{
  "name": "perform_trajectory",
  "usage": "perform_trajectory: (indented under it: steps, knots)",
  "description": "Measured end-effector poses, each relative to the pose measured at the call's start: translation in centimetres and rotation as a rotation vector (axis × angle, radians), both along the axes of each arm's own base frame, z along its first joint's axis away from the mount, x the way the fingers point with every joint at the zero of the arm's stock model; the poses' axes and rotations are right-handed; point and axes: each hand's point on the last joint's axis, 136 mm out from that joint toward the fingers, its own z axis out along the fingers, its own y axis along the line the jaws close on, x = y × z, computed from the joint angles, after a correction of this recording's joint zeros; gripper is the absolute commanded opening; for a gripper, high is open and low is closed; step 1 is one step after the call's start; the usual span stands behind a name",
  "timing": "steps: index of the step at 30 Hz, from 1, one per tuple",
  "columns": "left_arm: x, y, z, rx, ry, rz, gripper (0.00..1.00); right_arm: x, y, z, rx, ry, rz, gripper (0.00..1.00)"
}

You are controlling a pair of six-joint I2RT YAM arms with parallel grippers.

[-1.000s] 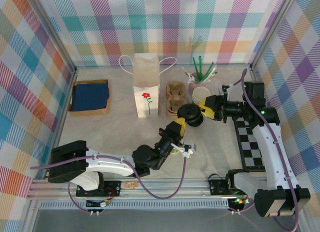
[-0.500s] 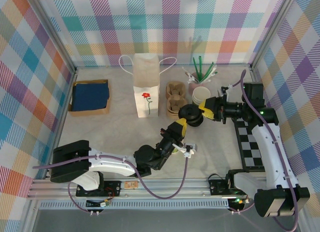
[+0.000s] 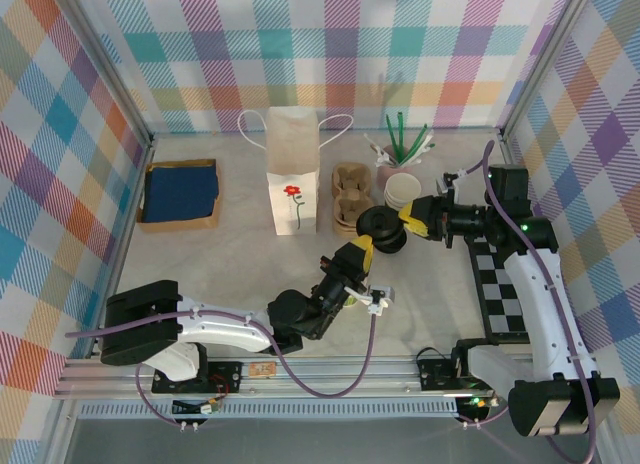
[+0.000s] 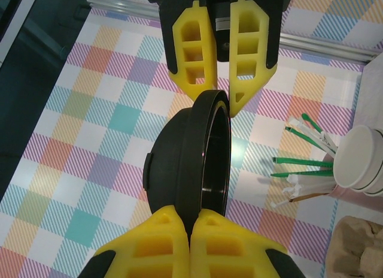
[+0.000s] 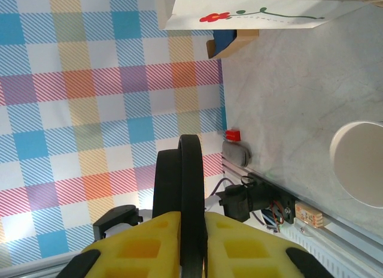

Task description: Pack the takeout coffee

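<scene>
Paper bag (image 3: 293, 179) left of cup carrier (image 3: 350, 201)

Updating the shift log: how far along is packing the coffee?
Done: nothing packed yet by the look of it; the white bag stands untouched. In hand: left tool and right tool both pinch a black lid in mid-air. Left: probably capping a cup from the cup stack, then bagging it.

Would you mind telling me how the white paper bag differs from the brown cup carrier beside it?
The white paper bag stands tall and upright; the brown cup carrier lies low on the table. The bag is white with a red flower and loop handles; the carrier is plain brown with round wells. Both are paper goods set side by side toward the back of the table.
</scene>
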Motion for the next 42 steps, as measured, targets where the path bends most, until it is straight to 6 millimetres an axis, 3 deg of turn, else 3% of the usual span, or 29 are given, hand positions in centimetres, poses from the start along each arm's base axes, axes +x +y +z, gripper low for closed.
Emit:
perform_trajectory:
  steps: [6, 10, 14, 23, 30, 34, 38, 42]
  knots:
    - [0.0, 0.0, 0.0, 0.001, 0.000, 0.001, 0.02, 0.1, 0.0, 0.0, 0.005, -0.003, -0.004, 0.10]
    - [0.0, 0.0, 0.0, 0.003, -0.001, 0.002, 0.16, 0.1, 0.1, 0.1, 0.015, -0.001, -0.004, 0.10]
    - [0.1, -0.1, -0.3, 0.010, 0.002, 0.008, 0.38, 0.3, 0.2, 0.3, 0.034, 0.000, -0.002, 0.10]
    - [0.3, -0.1, -0.7, 0.014, 0.010, 0.017, 0.55, 0.6, 0.2, 0.9, 0.050, -0.015, -0.006, 0.10]
    - [0.6, 0.7, -0.4, -0.018, 0.038, 0.048, 0.61, 1.0, 0.1, 0.6, 0.034, -0.020, -0.020, 0.11]
    - [1.1, 3.2, 1.6, -0.153, 0.107, 0.091, 0.64, 1.2, -0.1, 0.5, 0.021, -0.040, -0.029, 0.11]
    - [1.3, 7.5, 4.4, -0.348, 0.234, 0.111, 0.64, 1.6, -0.6, 0.4, 0.013, -0.053, -0.048, 0.12]
    - [2.6, 11.8, 5.8, -0.540, 0.424, 0.103, 0.63, 1.9, -1.0, 0.3, 0.001, -0.068, -0.066, 0.12]
